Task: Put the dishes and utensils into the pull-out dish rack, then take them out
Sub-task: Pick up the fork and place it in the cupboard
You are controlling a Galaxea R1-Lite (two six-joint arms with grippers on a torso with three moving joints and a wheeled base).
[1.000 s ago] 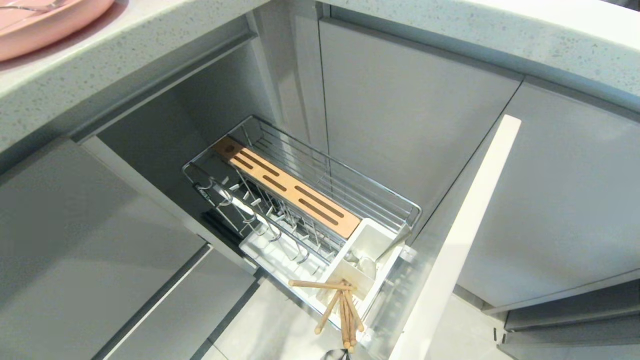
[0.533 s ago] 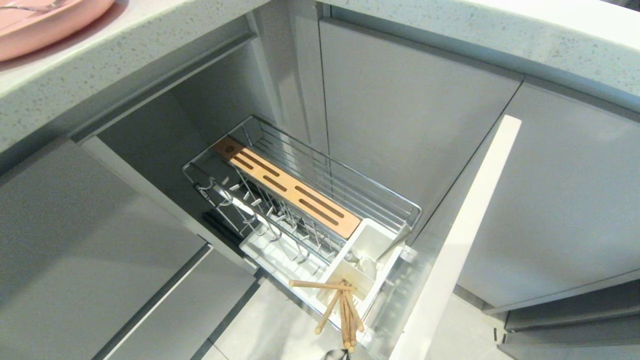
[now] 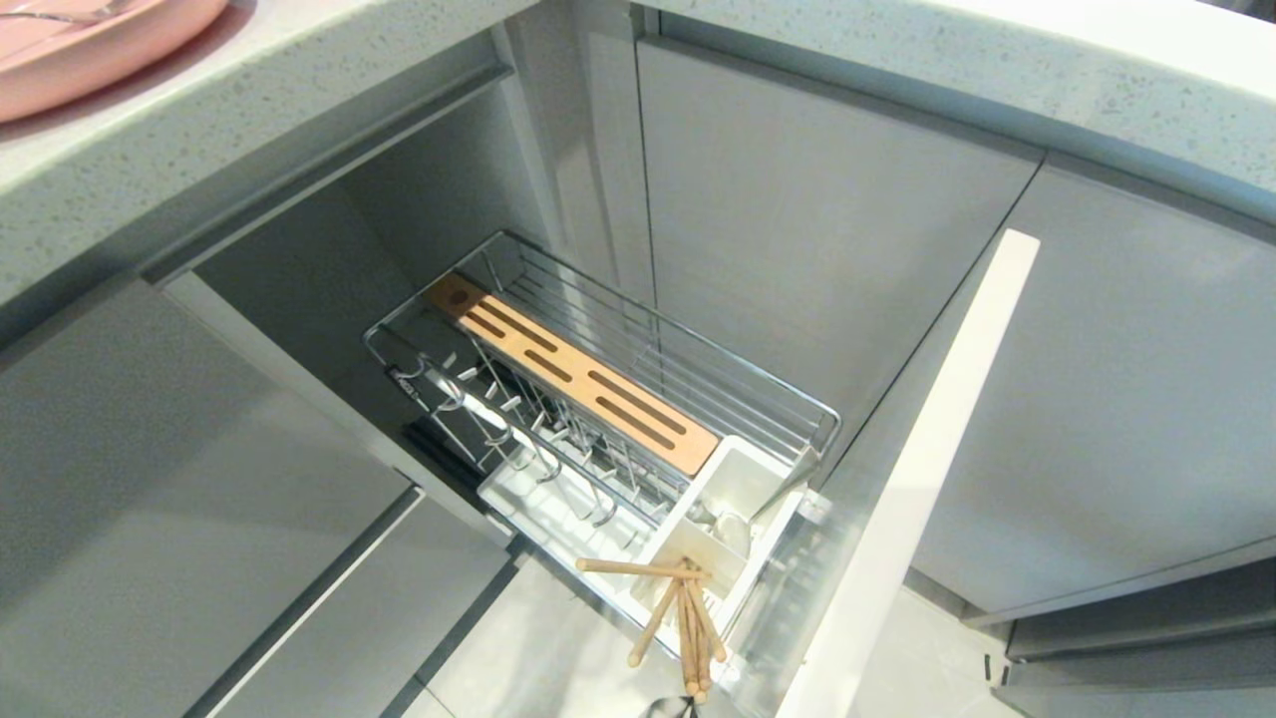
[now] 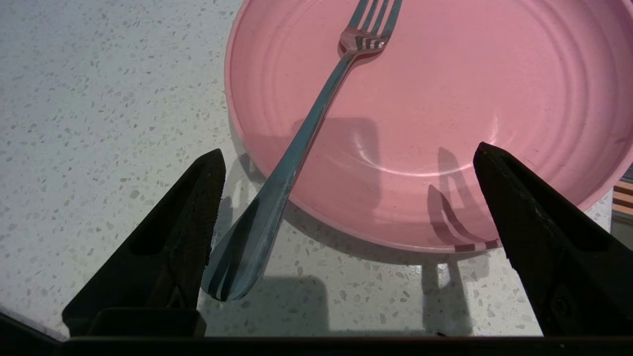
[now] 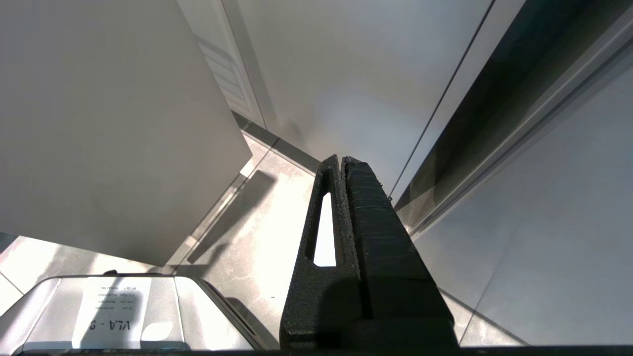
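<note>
A pink plate [image 4: 445,99] lies on the speckled counter, and in the head view it sits at the far upper left [image 3: 90,40]. Across it rests a silver fork [image 4: 306,133], whose handle end sticks out over the rim. My left gripper [image 4: 347,150] hovers open above the plate's near rim, and one finger [image 4: 188,217] is close beside the fork handle. The pull-out dish rack [image 3: 698,344] stands drawn out below. Several wooden chopsticks [image 3: 683,618] lean out of its white utensil box [image 3: 743,479]. My right gripper [image 5: 341,158] hangs shut and empty, parked low by the cabinets.
The rack's pale front panel [image 3: 917,469] juts out at the right of the basket. A slotted wood strip [image 3: 573,374] runs along the rack. Grey cabinet fronts [image 3: 827,219] flank it under the counter edge [image 3: 199,130]. My base [image 5: 113,311] shows over the floor.
</note>
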